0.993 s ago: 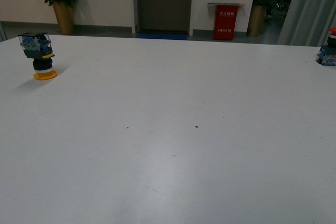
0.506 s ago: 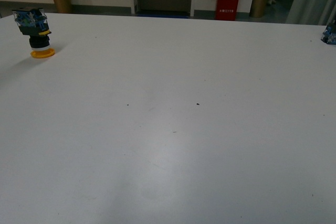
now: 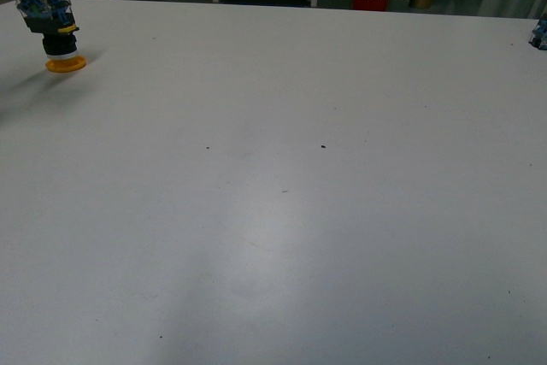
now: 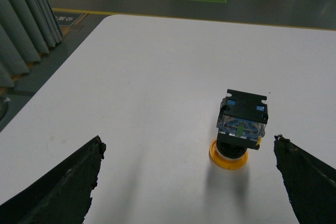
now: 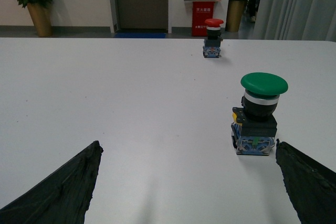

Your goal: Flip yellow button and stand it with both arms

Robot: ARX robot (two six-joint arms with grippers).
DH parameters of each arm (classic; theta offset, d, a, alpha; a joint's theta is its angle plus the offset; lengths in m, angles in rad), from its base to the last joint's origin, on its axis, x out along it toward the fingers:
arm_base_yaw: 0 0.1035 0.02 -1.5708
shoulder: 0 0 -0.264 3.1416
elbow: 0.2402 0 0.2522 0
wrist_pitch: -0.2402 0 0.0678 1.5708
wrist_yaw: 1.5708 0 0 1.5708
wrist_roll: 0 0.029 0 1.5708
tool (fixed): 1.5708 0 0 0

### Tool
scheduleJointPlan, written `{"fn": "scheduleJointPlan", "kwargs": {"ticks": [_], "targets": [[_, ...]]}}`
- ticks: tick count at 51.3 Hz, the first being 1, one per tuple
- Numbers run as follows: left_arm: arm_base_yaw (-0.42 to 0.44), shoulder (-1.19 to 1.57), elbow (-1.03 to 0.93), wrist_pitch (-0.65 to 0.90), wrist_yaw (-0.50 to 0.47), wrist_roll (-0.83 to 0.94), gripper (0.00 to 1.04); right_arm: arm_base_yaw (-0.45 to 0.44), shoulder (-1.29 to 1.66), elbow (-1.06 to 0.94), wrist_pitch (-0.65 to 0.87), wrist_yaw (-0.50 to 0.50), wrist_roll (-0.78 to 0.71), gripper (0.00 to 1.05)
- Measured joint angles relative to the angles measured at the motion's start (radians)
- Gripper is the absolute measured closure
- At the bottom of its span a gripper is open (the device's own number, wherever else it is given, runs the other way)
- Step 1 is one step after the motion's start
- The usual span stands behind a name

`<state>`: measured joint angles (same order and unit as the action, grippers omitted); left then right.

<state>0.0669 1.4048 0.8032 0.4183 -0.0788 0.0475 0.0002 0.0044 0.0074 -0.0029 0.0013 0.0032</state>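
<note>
The yellow button [image 3: 55, 32] stands upside down at the far left of the white table [image 3: 282, 211], its yellow cap on the surface and the blue-and-clear block on top. In the left wrist view the yellow button [image 4: 240, 129] sits just ahead of my left gripper [image 4: 189, 141], close to one finger [image 4: 310, 182]. That gripper is open and holds nothing. My right gripper [image 5: 187, 145] is also open and empty over bare table. Neither arm shows in the front view.
An upright green button [image 5: 258, 114] stands close to one right finger [image 5: 310, 187], and a red button [image 5: 212, 38] stands farther off. A blue-bodied part [image 3: 540, 33] sits at the table's right edge. Beyond the yellow button, the table's rounded corner [image 4: 113, 19] drops to the floor beside grey curtains [image 4: 26, 30].
The front view has tilted downward, so the far wall and plant have slid out of the top. The yellow button has kept its place on the table.
</note>
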Motion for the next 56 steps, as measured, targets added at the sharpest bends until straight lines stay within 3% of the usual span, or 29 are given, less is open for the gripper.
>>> {"fn": "scheduleJointPlan", "kwargs": {"ticks": [28,56], "targets": [[-0.06,0.122,0.107,0.011,-0.051,0.112,0.07,0.0,0.0,0.0,0.0,0.0,0.0,0.07],[-0.04,0.223,0.146,0.076,-0.059,0.164,0.07,0.0,0.0,0.0,0.0,0.0,0.0,0.07]]}}
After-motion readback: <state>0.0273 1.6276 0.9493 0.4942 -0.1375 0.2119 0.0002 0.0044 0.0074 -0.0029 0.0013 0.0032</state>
